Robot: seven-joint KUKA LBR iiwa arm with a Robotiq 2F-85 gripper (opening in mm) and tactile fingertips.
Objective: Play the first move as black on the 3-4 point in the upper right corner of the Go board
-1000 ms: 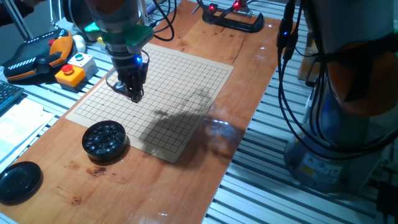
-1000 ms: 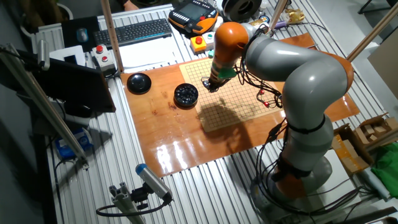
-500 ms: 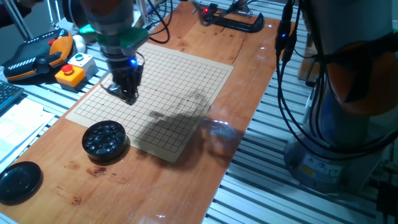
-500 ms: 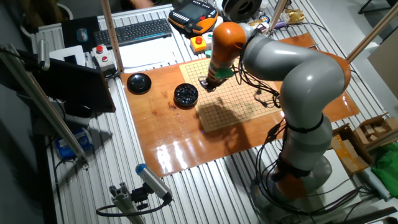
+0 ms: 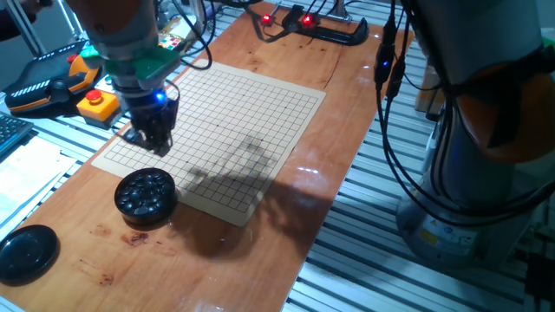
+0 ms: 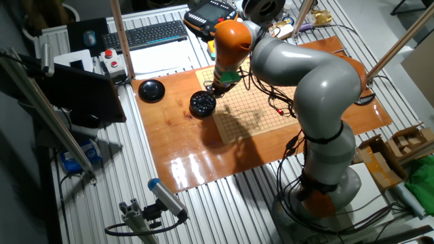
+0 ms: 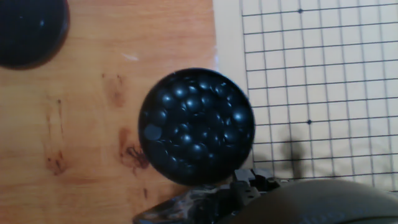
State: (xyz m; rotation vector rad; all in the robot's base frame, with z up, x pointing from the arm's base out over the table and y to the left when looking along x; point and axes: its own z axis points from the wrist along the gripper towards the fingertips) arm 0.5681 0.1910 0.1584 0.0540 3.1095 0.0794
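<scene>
The Go board point(image 5: 234, 121) lies flat on the wooden table, its grid bare. Off its near left corner stands a round black bowl point(image 5: 146, 192) heaped with glossy black stones point(image 7: 196, 124). My gripper point(image 5: 156, 146) hangs over the board's left edge, just behind the bowl, its fingers tapering together with nothing seen between them. The other fixed view shows the gripper point(image 6: 211, 88) right beside the bowl point(image 6: 202, 103). In the hand view the bowl fills the middle, with the board point(image 7: 323, 81) to its right. I cannot pick out the 3-4 point among the crossings.
A plain black lid point(image 5: 26, 253) lies left of the bowl near the table's corner. An orange button box point(image 5: 97, 102) and a teach pendant point(image 5: 52, 78) sit behind the board's left side. A black clamp point(image 5: 325, 30) is at the far end. Cables hang at the right.
My gripper has travelled left across the board, from over the grid to its left edge next to the bowl. The bowl, lid and board have stayed put.
</scene>
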